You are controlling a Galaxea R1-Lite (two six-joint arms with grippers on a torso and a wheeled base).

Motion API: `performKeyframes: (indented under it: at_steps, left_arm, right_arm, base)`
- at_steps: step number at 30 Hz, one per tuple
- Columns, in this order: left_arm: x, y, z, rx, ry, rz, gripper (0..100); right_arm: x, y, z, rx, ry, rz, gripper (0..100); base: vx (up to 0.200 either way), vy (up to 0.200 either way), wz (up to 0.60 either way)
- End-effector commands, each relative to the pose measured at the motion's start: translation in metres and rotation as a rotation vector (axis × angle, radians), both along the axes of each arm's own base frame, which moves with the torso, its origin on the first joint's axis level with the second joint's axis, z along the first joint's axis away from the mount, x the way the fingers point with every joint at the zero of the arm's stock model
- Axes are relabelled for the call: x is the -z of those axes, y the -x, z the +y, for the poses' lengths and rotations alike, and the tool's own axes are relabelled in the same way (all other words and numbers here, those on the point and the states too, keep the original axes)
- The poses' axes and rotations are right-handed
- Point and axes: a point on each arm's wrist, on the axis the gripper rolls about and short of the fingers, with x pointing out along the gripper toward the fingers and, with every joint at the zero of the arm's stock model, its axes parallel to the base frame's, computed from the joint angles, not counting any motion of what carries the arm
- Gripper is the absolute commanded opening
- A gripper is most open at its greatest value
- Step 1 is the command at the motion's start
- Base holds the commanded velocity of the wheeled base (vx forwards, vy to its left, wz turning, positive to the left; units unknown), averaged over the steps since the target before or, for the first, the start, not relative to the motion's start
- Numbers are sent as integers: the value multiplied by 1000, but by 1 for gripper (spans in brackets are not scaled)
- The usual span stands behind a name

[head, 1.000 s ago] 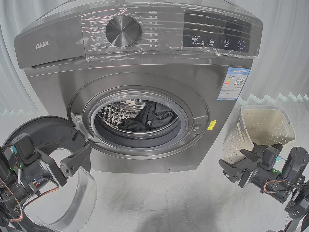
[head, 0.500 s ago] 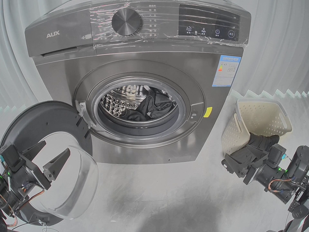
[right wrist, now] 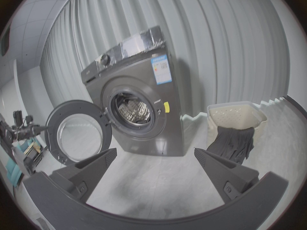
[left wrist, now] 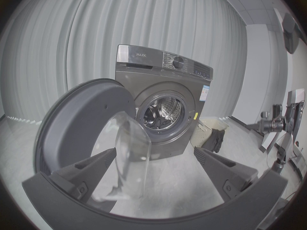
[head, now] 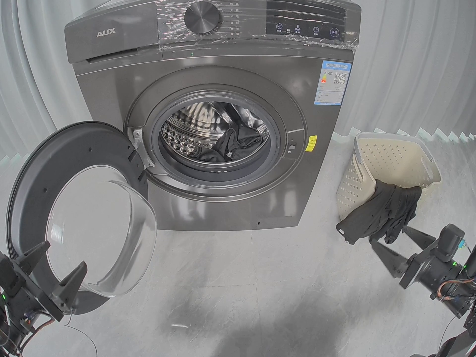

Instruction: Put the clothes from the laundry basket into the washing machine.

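Observation:
The grey washing machine (head: 119,90) stands with its round door (head: 74,204) swung wide to the left. A dark garment (head: 235,145) lies inside the drum. The cream laundry basket (head: 396,154) sits on the floor to the machine's right, and another dark garment (head: 384,214) hangs over its front rim. My right gripper (head: 388,235) is open just below that garment, apart from it. My left gripper (head: 64,255) is open low in front of the door's glass bowl. In the right wrist view the basket (right wrist: 236,114) and its garment (right wrist: 233,142) lie beyond the open right gripper (right wrist: 155,150).
Pale pleated curtains run behind the machine and basket. The open door (left wrist: 80,118) juts out over the floor on the left. Bare grey floor (head: 258,283) stretches between the machine's front and my grippers.
The head view has drawn back from the machine, so everything looks smaller. The dark garment, at the right gripper's fingers before, now hangs free over the basket's rim. The right gripper sits a little higher.

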Motion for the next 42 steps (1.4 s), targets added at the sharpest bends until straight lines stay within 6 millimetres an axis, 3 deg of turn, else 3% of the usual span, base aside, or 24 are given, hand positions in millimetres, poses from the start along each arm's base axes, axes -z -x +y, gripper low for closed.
performKeyframes:
  at_steps: [1, 6, 9, 13, 15, 20, 23, 29, 37, 42]
  left_arm:
    - [5, 35, 13, -35, -12, -94, 100]
    - [18, 64, 22, -38, 6, -156, 100]
    - [28, 70, 24, -83, 0, -141, 100]
    - [42, 79, 24, -143, -8, -137, 100]
    - [52, 80, 24, -187, -2, -127, 100]
    - [58, 79, 24, -199, -4, -101, 100]
    - [58, 79, 24, -208, -13, -101, 100]
    - [67, 85, 21, -346, -68, -109, 100]
    - [69, 86, 22, -343, -52, -102, 100]
    - [75, 86, 20, -271, -43, -47, 100]
  right_arm:
    - [-20, 24, -26, 93, -66, -142, 100]
    - [-13, 53, -44, 103, -8, -110, 100]
    - [-10, 61, -54, 187, 11, -105, 100]
    - [-12, 85, -69, 317, 125, -232, 100]
    - [-5, 113, -75, 352, 181, -314, 100]
    - [13, 138, -75, 378, 201, -266, 100]
    - [37, 154, -75, 354, 212, -211, 100]
    - [57, 150, -74, 340, 156, -99, 100]
    - [58, 150, -74, 343, 150, -95, 100]
    - [58, 150, -74, 324, 161, -100, 100]
  base:
    - [0, 0, 0]
    - [0, 0, 0]
    - [0, 0, 0]
    - [0, 0, 0]
    - [0, 0, 0]
    - [0, 0, 0]
    - [0, 0, 0]
    - [0, 0, 0]
    - [0, 0, 0]
    - [0, -200, 0]
